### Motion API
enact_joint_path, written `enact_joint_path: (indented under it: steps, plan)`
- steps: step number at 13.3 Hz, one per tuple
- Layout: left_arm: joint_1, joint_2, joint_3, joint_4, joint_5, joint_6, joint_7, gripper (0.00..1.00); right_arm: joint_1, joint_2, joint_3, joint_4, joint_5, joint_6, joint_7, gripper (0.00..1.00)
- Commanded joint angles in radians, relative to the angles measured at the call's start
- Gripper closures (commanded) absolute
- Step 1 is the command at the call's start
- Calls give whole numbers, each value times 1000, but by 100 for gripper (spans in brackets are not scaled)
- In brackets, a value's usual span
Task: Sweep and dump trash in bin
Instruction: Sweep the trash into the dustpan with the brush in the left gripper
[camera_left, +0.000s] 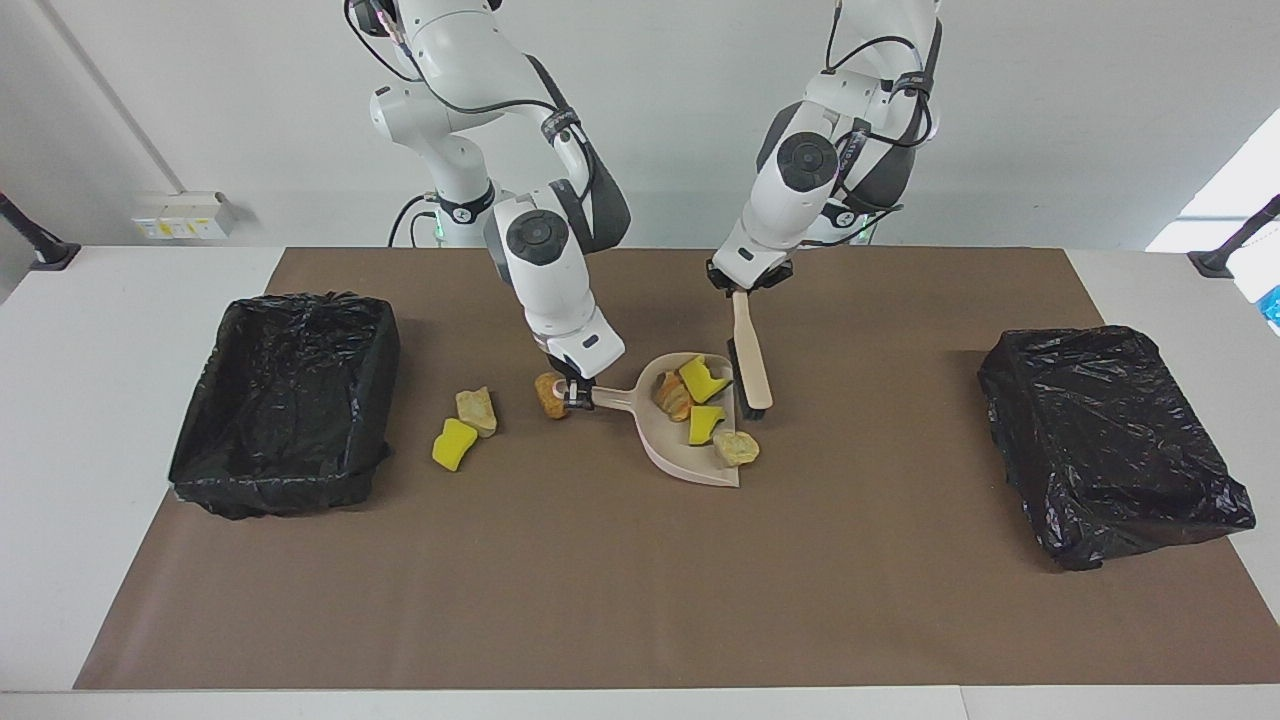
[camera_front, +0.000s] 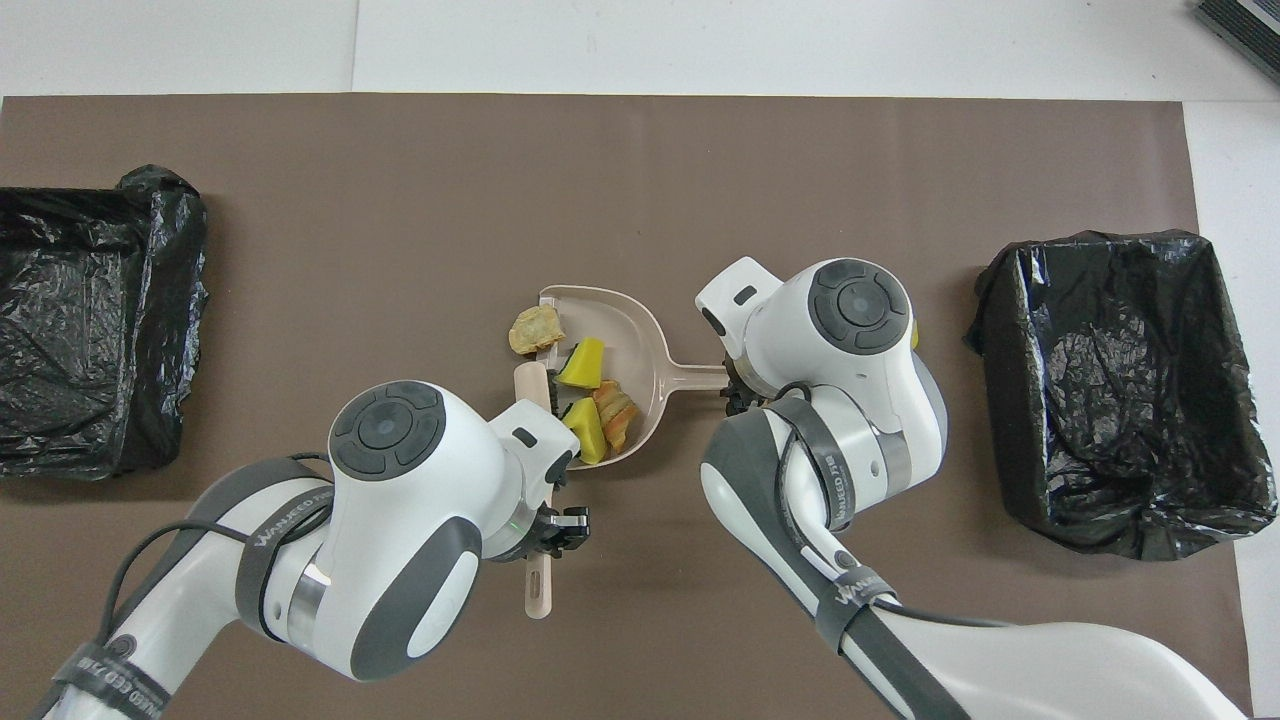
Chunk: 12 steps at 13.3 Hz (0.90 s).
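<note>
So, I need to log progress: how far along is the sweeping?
Partly done: four chunks lie in the dustpan. In hand: the right gripper holds its handle and the left gripper holds the brush at its mouth. Left: three chunks on the mat, then dumping; both bins look empty.

Looking down from above, the right arm (camera_front: 850, 330) covers nearly all the loose trash (camera_front: 915, 335) lying on the desk (camera_front: 700, 40) at its end of the pan (camera_front: 620, 330); only a sliver of yellow peeks past the wrist. The same arm hides most of the right hand (camera_front: 735, 392) and the tip of the pan's handle. The left arm (camera_front: 420, 480) blankets the middle of the brush (camera_front: 538, 590) and much of the left hand (camera_front: 562, 528). The bin (camera_front: 90, 320) at the left arm's end runs off the picture's edge. From across the desk, both arms are cut off at the top, and a blue thing (camera_left: 1270, 300) at the edge is too clipped to name.
</note>
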Motion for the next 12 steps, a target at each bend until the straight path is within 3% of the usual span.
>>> enact_joint_path:
  steps: [1, 6, 12]
  plan:
    - [111, 24, -3, 4, 30, 117, 64, 100, -8, -3, 3, -2, 31, 9, -15, 100]
    - [105, 137, -7, 6, 30, 290, 153, 100, -7, -3, 3, -2, 31, 7, -9, 100]
    - [-8, 126, -13, -10, 18, 229, 129, 100, -5, -3, 3, -2, 31, 9, -7, 100]
